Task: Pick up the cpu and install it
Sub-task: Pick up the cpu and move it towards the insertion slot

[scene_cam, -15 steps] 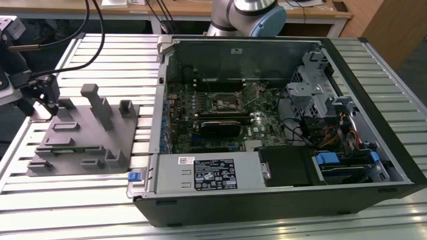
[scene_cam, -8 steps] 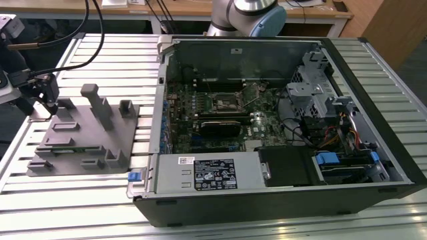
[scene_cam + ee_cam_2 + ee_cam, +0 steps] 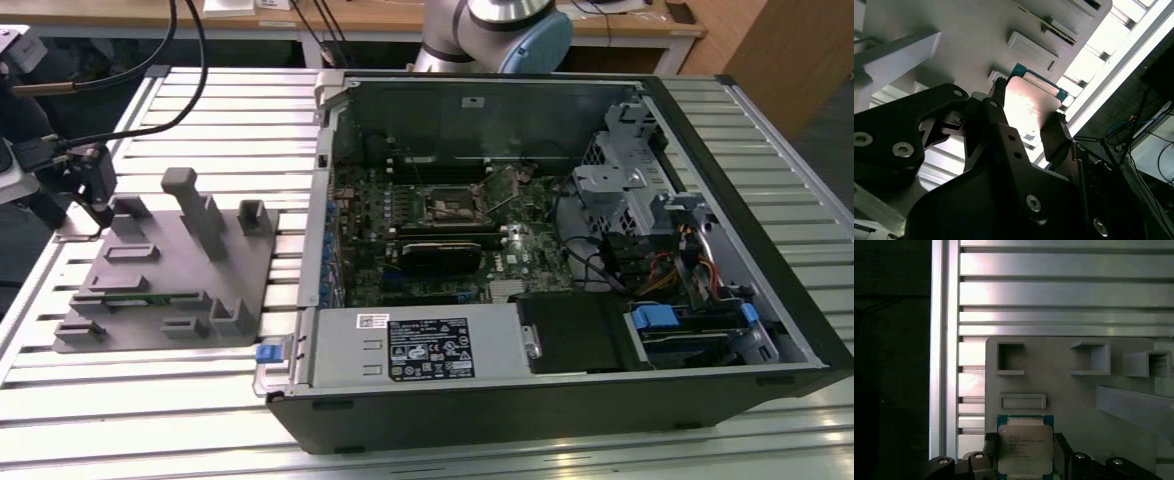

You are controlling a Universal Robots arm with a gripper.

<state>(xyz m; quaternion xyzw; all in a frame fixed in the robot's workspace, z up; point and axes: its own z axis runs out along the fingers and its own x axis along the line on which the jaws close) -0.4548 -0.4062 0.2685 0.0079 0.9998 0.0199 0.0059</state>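
Note:
The cpu (image 3: pixel 1024 447) is a small square chip with a silvery top and a green-blue rim. It sits between my gripper's (image 3: pixel 1025 452) two black fingers (image 3: pixel 990 449), which press on its two opposite sides. In the second wrist view the cpu (image 3: pixel 1030 102) shows its shiny top, held by the gripper (image 3: pixel 1028 111) just over the grey fixture plate (image 3: pixel 969 45). In the exterior view the gripper (image 3: pixel 94 205) hangs over the far corner of that plate (image 3: pixel 147 290), at the view's left. The motherboard's black-framed socket (image 3: pixel 445 207) lies inside the open computer case (image 3: pixel 561 400).
The grey plate carries raised posts (image 3: pixel 200 210) and small pockets (image 3: pixel 1010 359) close to the gripper. It rests on a slatted aluminium table (image 3: pixel 134 400). The case's walls, drive cage (image 3: pixel 627 160) and cables (image 3: pixel 667 275) surround the motherboard. Black cables (image 3: pixel 187 60) hang at the exterior view's left.

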